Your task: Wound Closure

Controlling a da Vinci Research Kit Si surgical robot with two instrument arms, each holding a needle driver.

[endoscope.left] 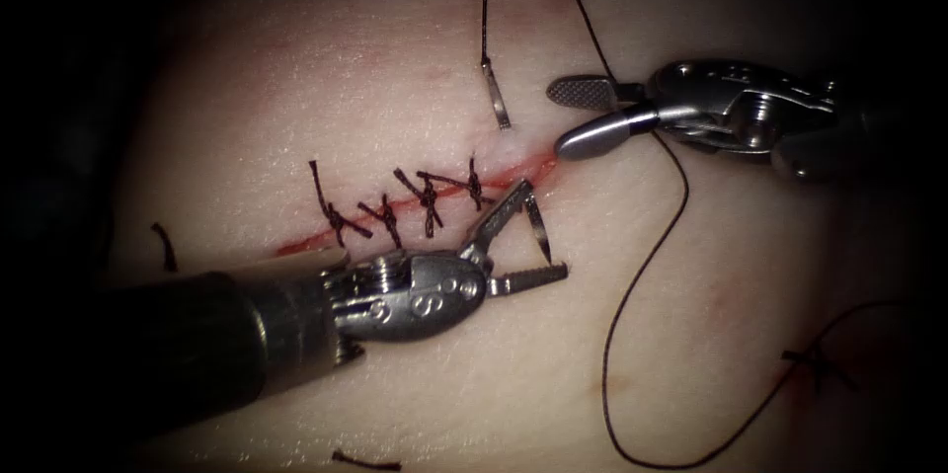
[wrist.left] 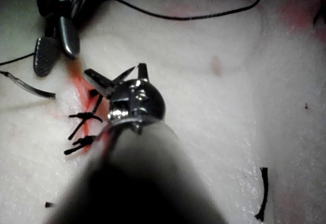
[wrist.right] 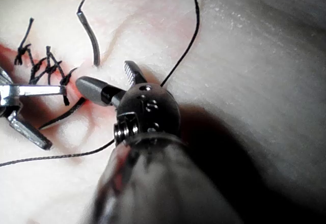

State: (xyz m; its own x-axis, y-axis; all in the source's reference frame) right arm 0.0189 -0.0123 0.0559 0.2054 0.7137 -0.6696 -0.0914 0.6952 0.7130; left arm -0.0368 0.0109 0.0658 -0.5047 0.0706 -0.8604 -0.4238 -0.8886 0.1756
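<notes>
Curved steel needle (endoscope.left: 497,93): passes through the pale pork-belly tissue (endoscope.left: 296,68) under the right end of the cut. Its tail end, with the thread attached, stands out of the surface above the red cut (endoscope.left: 316,239); its pointed end (endoscope.left: 538,228) emerges below the cut, between the open jaws of the left pincer. Neither pincer grips it. In the right wrist view the tail shows as a grey curved stub (wrist.right: 89,36); in the left wrist view as a thin curved sliver (wrist.left: 30,87).

Dark braided thread (endoscope.left: 642,275): runs from the needle tail upward, a second strand looping down past the right pincer and across the tissue right of the cut. Held by neither tool.

Left pincer (endoscope.left: 543,231): jaws spread wide, empty, straddling the needle point just below the cut's right end; also seen at (wrist.left: 114,76).

Right pincer (endoscope.left: 568,118): jaws apart, empty, hovering just above the cut's right end; also seen at (wrist.right: 104,79).

Dark knotted stitches (endoscope.left: 427,198): a row across the cut, left of the needle.

Cut thread ends (endoscope.left: 164,246): lying loose on the tissue, well apart.

Red fluid: along the cut line.
</notes>
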